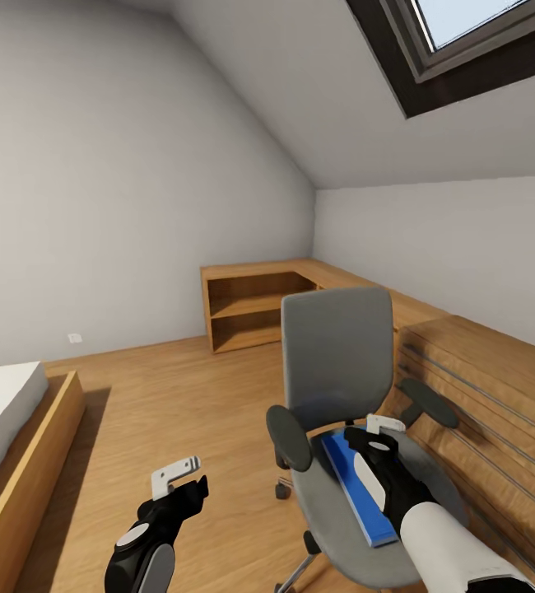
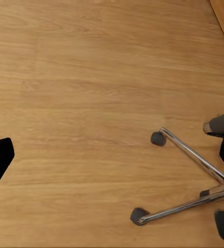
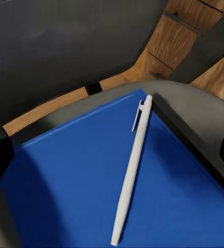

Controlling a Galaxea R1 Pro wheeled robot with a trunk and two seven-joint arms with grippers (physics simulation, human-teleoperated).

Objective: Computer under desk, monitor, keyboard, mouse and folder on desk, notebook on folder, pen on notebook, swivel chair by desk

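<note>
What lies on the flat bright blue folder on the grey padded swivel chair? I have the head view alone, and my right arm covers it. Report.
Observer: A thin white pen lies slantwise on the blue folder.
Operator: Give me the right gripper's state.
Observer: The right gripper is open, with its fingers spread wide and the pen between them, ungripped.
Operator: Tell me what is under the left gripper.
Observer: Bare wood floor. The swivel chair's chrome star base, on dark castors, stands beside that spot.
</note>
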